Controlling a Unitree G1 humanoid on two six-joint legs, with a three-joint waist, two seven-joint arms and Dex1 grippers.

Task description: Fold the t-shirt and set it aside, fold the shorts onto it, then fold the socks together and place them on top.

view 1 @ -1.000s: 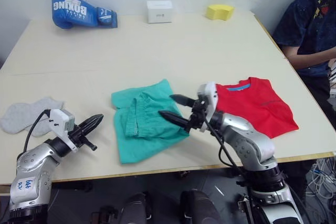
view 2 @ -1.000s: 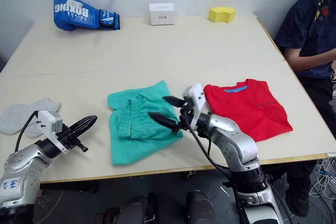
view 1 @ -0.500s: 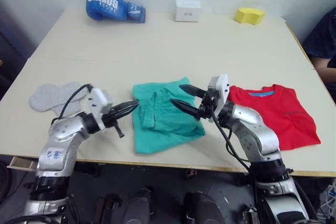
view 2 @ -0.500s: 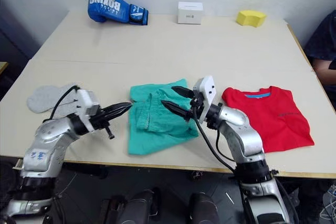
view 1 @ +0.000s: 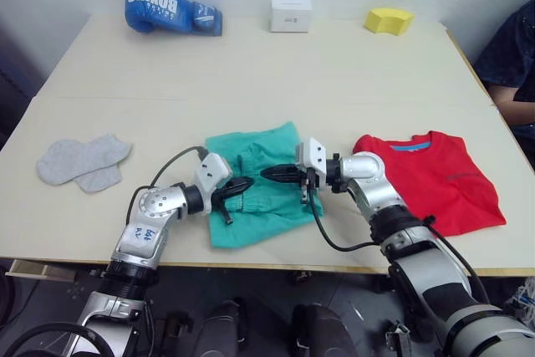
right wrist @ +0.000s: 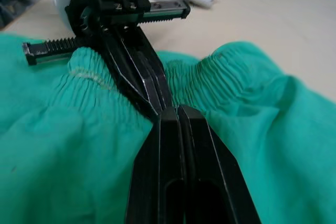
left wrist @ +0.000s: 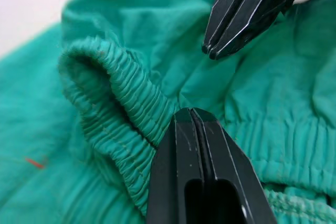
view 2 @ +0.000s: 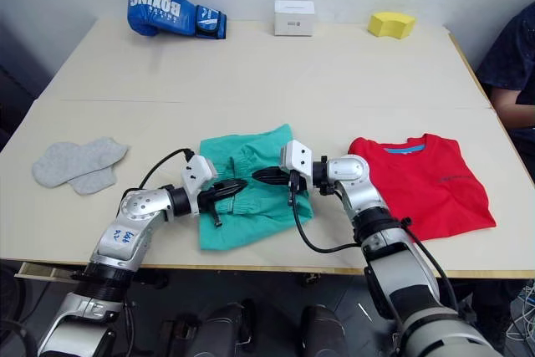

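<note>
The teal-green soft fabric shorts (view 1: 255,181) lie mid-surface, beside the folded bright red t-shirt (view 1: 435,177). Left gripper (left wrist: 191,115) and right gripper (right wrist: 170,109) meet over the gathered waistband, both jaws together.

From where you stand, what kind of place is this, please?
Probably a robot test room, not a home. A plain table by a bare wall holds laid-out clothes, the shorts, the t-shirt, beside unrelated props: a boxing glove and a white box. A person sits close.
</note>
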